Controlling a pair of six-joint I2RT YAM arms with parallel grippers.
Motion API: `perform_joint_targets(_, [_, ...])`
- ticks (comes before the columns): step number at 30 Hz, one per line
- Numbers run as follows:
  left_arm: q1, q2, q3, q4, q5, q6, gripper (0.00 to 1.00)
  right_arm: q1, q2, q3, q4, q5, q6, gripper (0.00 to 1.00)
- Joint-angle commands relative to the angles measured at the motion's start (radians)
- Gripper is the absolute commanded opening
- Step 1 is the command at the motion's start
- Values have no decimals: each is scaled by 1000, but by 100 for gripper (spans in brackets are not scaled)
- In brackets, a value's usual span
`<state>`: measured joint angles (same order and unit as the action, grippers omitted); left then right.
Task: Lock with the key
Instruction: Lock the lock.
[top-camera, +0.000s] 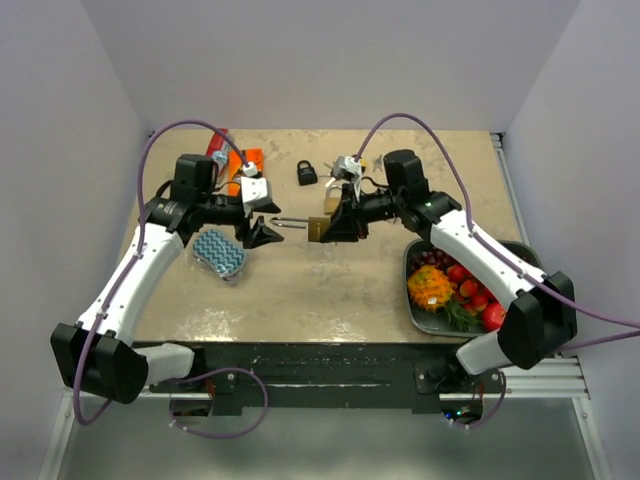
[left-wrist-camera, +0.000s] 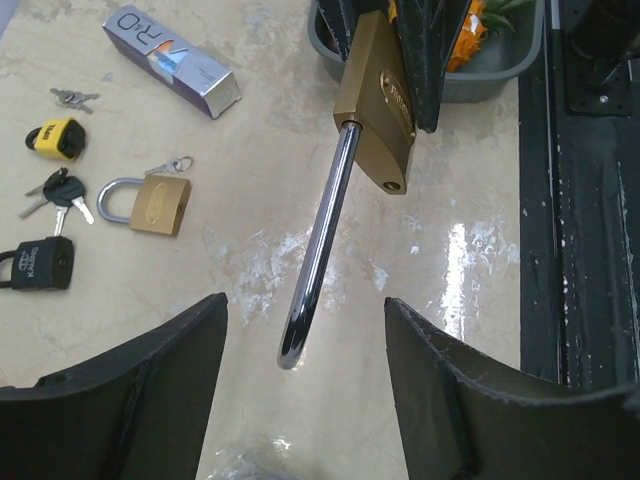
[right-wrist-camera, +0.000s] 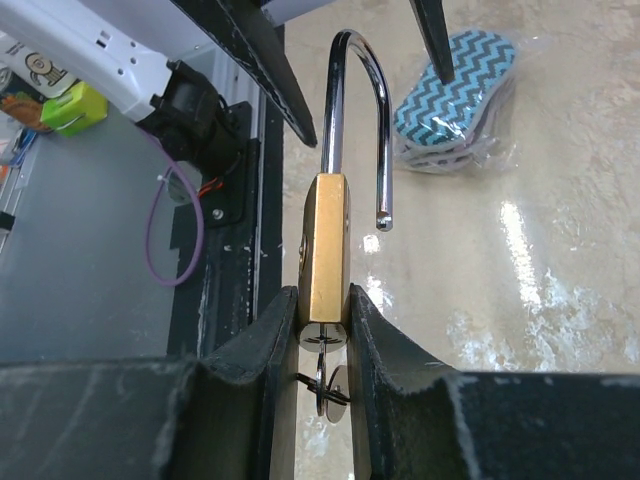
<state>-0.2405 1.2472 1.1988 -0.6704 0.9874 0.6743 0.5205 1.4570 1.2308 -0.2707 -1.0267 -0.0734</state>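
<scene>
My right gripper (right-wrist-camera: 323, 335) is shut on a brass padlock (right-wrist-camera: 325, 250) and holds it above the table, also seen in the top view (top-camera: 318, 229). Its long chrome shackle (right-wrist-camera: 355, 110) is open, with the free end out of the body. A key on a ring (right-wrist-camera: 325, 385) sits in the keyhole between my fingers. My left gripper (left-wrist-camera: 305, 345) is open. The shackle's curved end (left-wrist-camera: 300, 330) lies between its fingers (left-wrist-camera: 170, 350), touching neither. In the top view the left gripper (top-camera: 268, 230) faces the right gripper (top-camera: 335, 228).
On the table lie a second brass padlock (left-wrist-camera: 150, 203), a black padlock (left-wrist-camera: 38, 264), a yellow lock (left-wrist-camera: 55, 138), loose keys (left-wrist-camera: 60, 192), a silver box (left-wrist-camera: 172, 60), a blue zigzag sponge (top-camera: 219, 252) and a grey tray (top-camera: 520, 252) of plastic fruit.
</scene>
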Motion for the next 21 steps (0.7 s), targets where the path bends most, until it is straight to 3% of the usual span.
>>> perform_joint_targets(1, [-49,-2,-10,29,-10,15,67,-4,-70,62,31,-81,-52,0])
perform_joint_targets(6, [-56,6,-31,43,-10,-12,67,-4,-92,61,19,-79,-75,0])
perform_joint_targets(11, [-62,6,-19,51,26,-36,51,-2,-104,65,-16,-76,-111,0])
perform_joint_targets(15, [-66,6,18,45,65,-48,31,-1,-118,67,-38,-50,-157,0])
perform_joint_targets(21, [-66,34,76,-49,131,-21,14,-1,-153,44,1,-4,-193,0])
